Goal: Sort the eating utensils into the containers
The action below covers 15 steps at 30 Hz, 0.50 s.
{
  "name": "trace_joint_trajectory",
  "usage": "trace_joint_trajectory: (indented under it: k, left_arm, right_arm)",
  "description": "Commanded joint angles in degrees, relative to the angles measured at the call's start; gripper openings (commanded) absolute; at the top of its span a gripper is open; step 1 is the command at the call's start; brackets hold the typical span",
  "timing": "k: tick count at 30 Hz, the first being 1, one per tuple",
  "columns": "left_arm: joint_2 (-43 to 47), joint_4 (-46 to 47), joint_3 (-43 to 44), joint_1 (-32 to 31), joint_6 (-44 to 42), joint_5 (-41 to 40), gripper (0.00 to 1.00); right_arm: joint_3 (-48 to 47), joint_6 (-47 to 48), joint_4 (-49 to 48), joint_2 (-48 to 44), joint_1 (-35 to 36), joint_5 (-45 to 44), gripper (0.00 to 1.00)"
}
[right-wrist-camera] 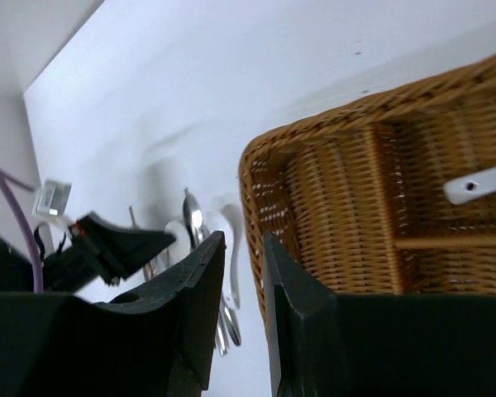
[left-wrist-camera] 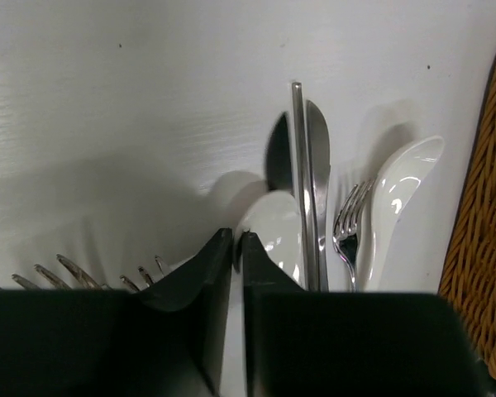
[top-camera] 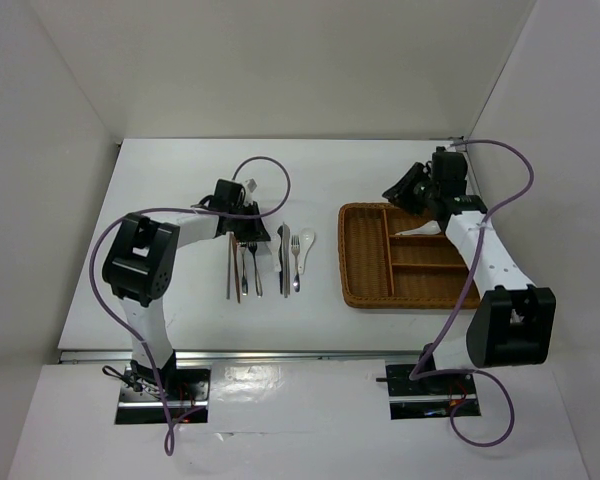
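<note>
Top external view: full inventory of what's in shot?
table: one, white, under everything
wicker tray: one, brown, right side of the table
white handle: one, inside a tray compartment
chopsticks: count unclear, brown, row's left end
silver cutlery: several, mid-row, left of the tray
white soup spoon: one sure, row's right end
arms: two, black-and-white, purple cables
left pincer: shut, at the row's far end
right pincer: open, by the tray's far edge

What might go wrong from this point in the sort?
The knife, fork and white soup spoon lie tightly side by side, so the left gripper may drag a neighbour when pinching one. Its jaws stand nearly shut; descending like that would probably push them aside. The right gripper hangs by the wicker tray's corner, so a left-arm delivery might clash with it.
</note>
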<state>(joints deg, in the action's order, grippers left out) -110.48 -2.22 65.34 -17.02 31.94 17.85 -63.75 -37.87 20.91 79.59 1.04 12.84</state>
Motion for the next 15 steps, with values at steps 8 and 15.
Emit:
trace_joint_trajectory:
  k: [8, 15]
  left_arm:
    - [3.9, 2.4, 1.6, 0.7, 2.0, 4.0, 0.06]
    - [12.6, 4.6, 2.2, 0.7, 5.7, 6.2, 0.06]
  right_arm:
    - [-2.9, 8.8, -8.4, 1.0, 12.4, 6.0, 0.33]
    - [-4.8, 9.8, -9.8, 4.8, 23.8, 6.1, 0.45]
